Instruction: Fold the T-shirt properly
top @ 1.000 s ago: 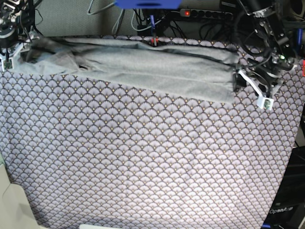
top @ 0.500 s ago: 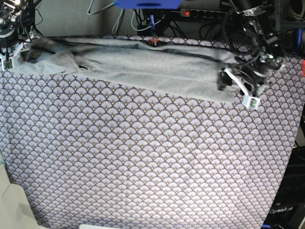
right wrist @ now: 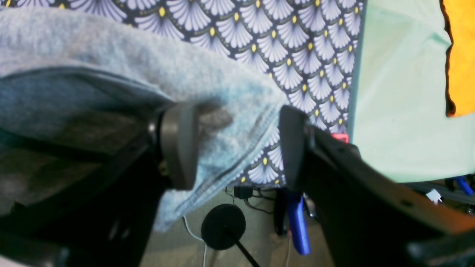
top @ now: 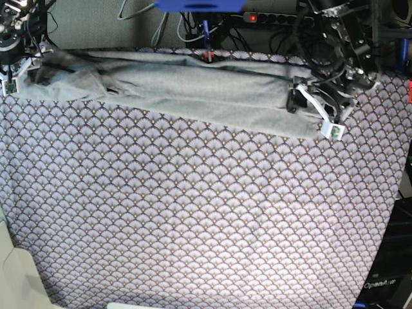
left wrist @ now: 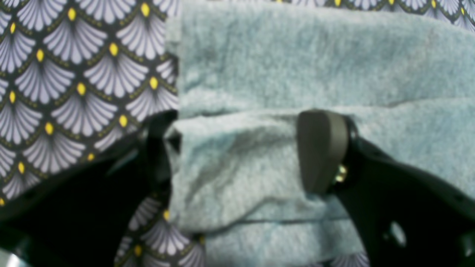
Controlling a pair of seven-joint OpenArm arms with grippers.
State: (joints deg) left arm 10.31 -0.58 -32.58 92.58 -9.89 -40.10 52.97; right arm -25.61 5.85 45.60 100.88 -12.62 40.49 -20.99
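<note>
- T-shirt (top: 193,90) stretched as a long folded band along the far edge of the scallop-patterned cloth (top: 193,212)
- left gripper (left wrist: 237,148) spread wide, straddling the shirt's end; one pad (left wrist: 321,148) still above the fabric; not clamped
- right gripper (right wrist: 237,148) parted, hem corner hanging loose between its pads

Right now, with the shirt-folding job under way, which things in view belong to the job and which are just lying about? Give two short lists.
Belongs to the job:
- T-shirt, bunched along the far edge
- left hand, open astride one shirt end
- right hand, open around the other end's hem

Just lying about:
- scallop-patterned cloth under the shirt
- power strip and cables behind
</note>
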